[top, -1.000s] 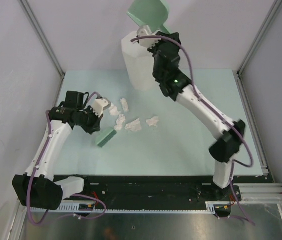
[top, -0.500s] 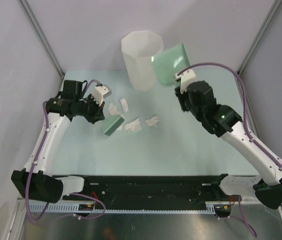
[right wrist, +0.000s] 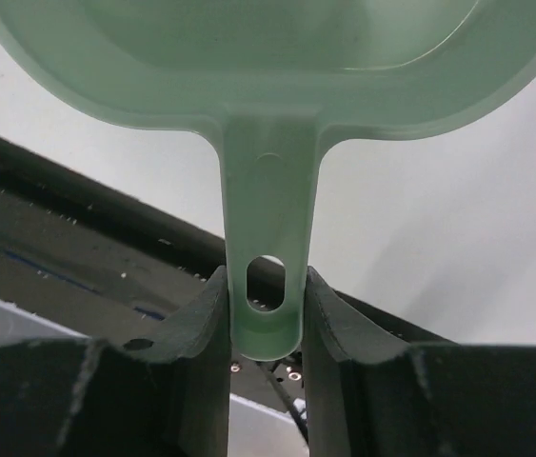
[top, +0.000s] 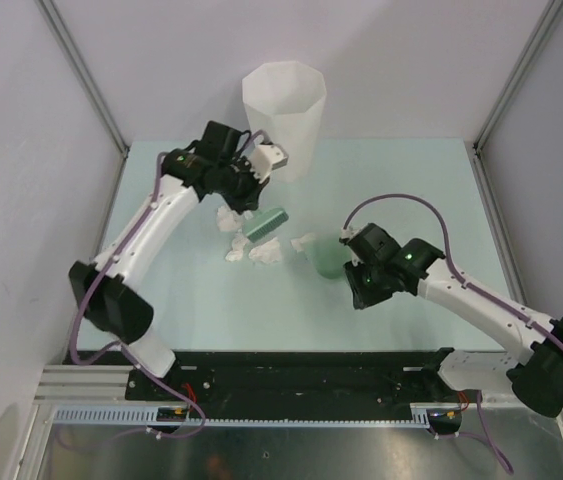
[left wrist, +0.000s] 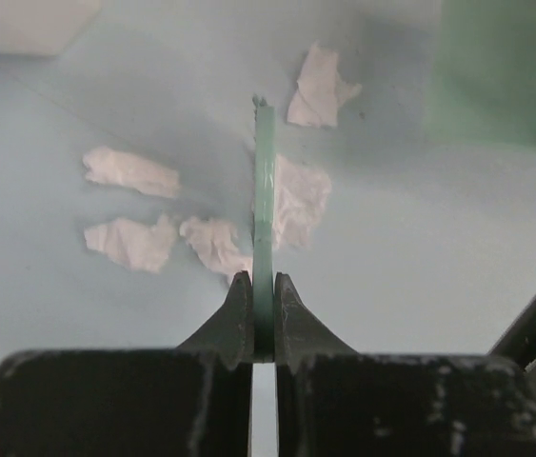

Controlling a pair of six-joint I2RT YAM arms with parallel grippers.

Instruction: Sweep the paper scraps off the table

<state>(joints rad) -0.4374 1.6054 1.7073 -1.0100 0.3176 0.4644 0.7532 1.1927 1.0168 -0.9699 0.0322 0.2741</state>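
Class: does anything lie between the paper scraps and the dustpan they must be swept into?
Nothing visible does. Only bare table separates the scraps from the dustpan held by the right gripper; the bin stands behind. The brush in the left gripper stands among them.

Five paper scraps [left wrist: 298, 198], one white bin [top: 283, 110] — one green dustpan [right wrist: 268, 57], one green brush [left wrist: 264, 190]

You are looking at a left arm [top: 146, 228] and a right arm [top: 481, 305], both made of long white tubes and chunky black joints. A thin purple cable [top: 391, 198] is running along each arm. A tiny green light [top: 408, 256] is glowing on the right one. The left gripper [left wrist: 263, 286] and the right gripper [right wrist: 266, 286] are showing black curved fingers with pale scuffed specks.
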